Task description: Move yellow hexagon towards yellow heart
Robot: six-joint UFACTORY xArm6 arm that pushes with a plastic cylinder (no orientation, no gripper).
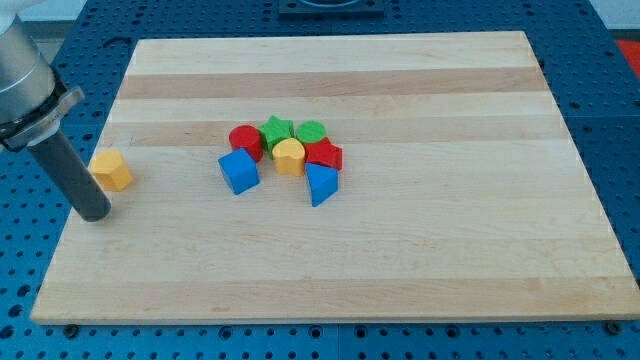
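The yellow hexagon (111, 171) lies on the wooden board near its left edge. My tip (94, 213) rests on the board just left of and below the hexagon, close to it or touching it. The yellow heart (289, 156) sits in the middle of a tight cluster near the board's centre, well to the right of the hexagon.
Around the heart stand a red cylinder (245, 141), a green star (276, 129), a green block (311, 132), a red block (324, 154), a blue cube (238, 171) and a blue triangular block (321, 184). The wooden board (400, 270) lies on a blue perforated table.
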